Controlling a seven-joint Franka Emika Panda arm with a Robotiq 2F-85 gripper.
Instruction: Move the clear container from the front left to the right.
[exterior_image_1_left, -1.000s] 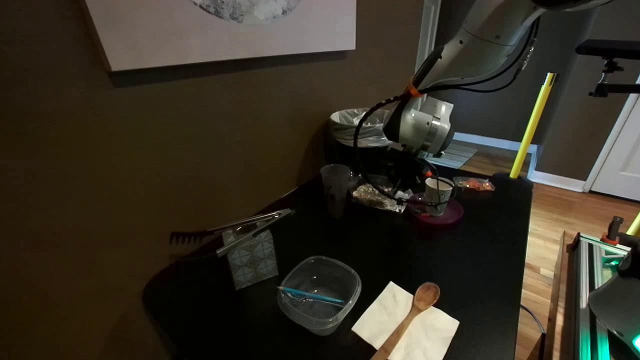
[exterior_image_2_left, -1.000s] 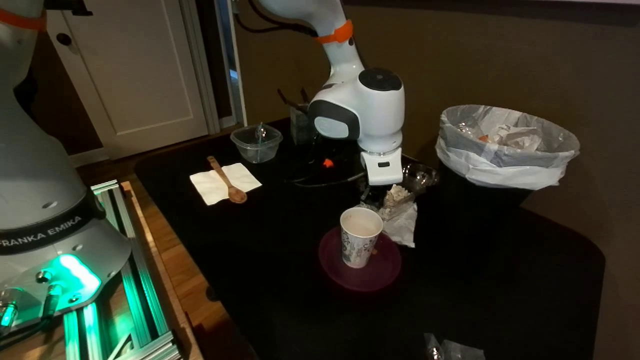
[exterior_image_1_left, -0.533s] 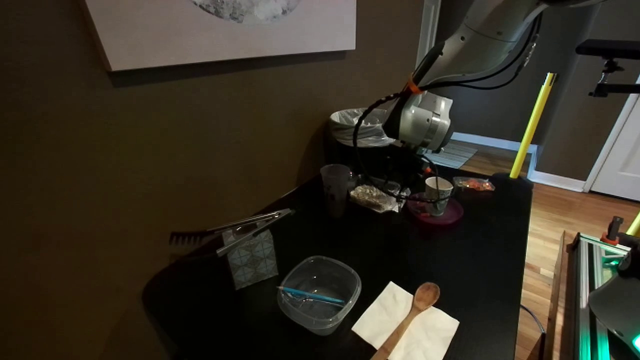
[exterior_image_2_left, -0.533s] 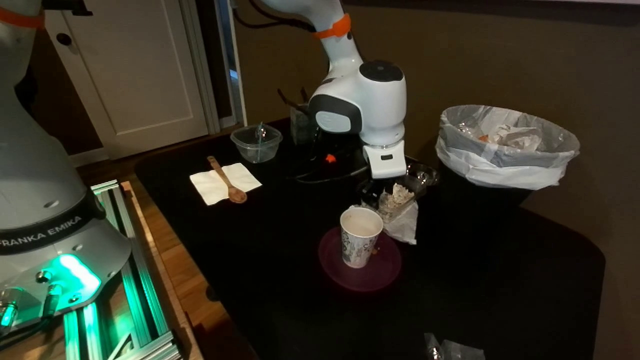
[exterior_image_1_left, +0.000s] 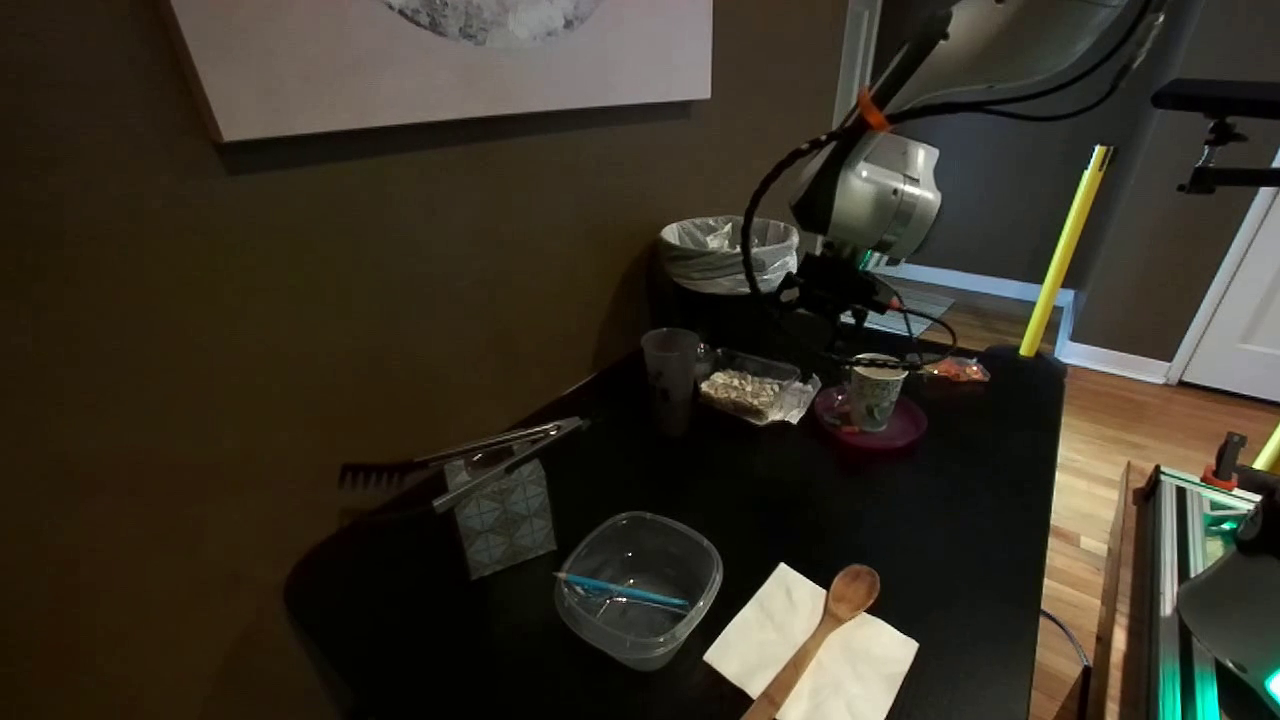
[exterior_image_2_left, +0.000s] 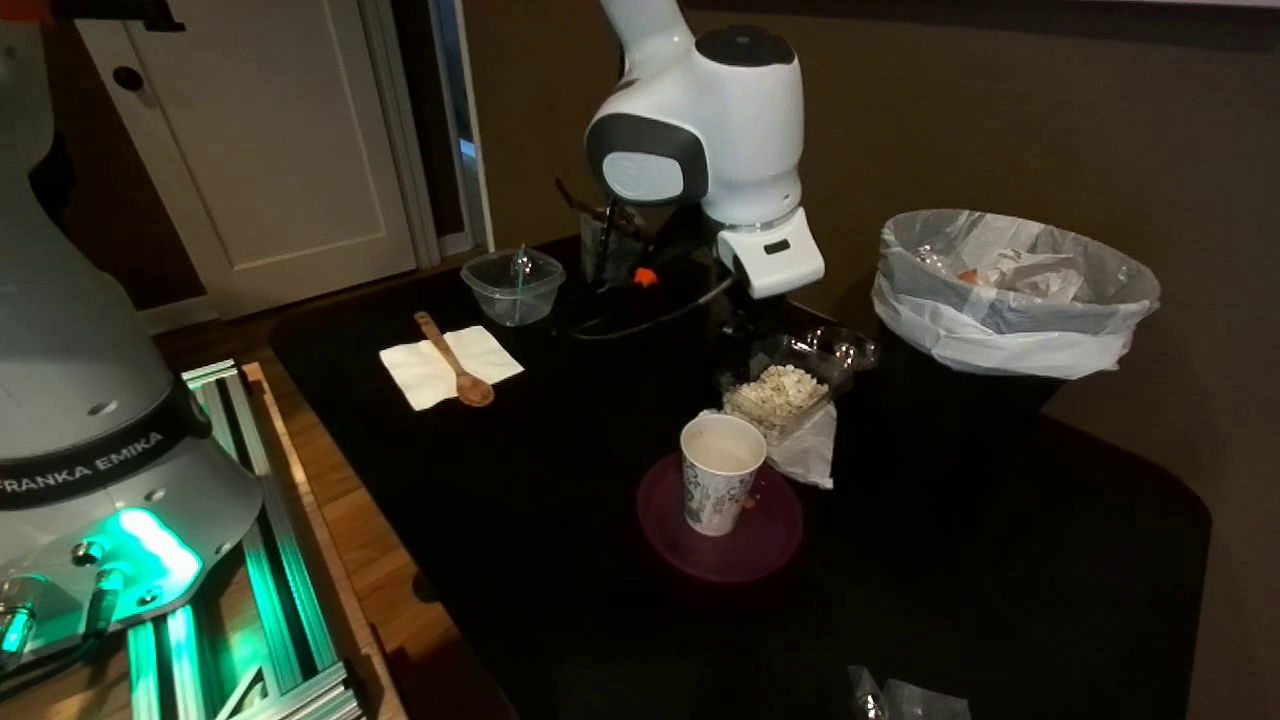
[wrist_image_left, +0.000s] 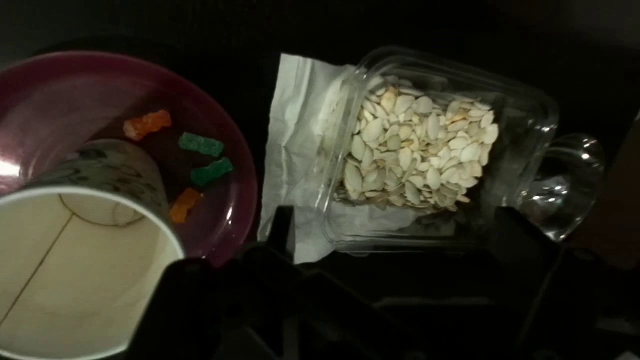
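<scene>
The clear container (exterior_image_1_left: 640, 645), a squarish see-through tub with a blue pen (exterior_image_1_left: 625, 592) lying across it, stands on the table's near end in an exterior view; it also shows as the clear container (exterior_image_2_left: 512, 300) at the far end of the table in an exterior view. My gripper (wrist_image_left: 397, 215) is far from it, raised over a smaller clear tub (wrist_image_left: 390, 244) of pale seeds (wrist_image_left: 425, 150). In the wrist view its two fingers stand wide apart with nothing held between them. The clear container is out of the wrist view.
A patterned paper cup (exterior_image_2_left: 722, 480) stands on a purple plate (wrist_image_left: 200, 100) with candies beside the seed tub. A bin (exterior_image_2_left: 1010, 350) stands by the wall. A wooden spoon (exterior_image_1_left: 850, 592) lies on a napkin (exterior_image_1_left: 865, 660). Tongs rest on a patterned holder (exterior_image_1_left: 505, 525); a tall cup (exterior_image_1_left: 670, 380) stands behind.
My arm has risen off the seed tub, mostly within the last half second, and the tub and its seeds show more fully. The clear container has not moved.
</scene>
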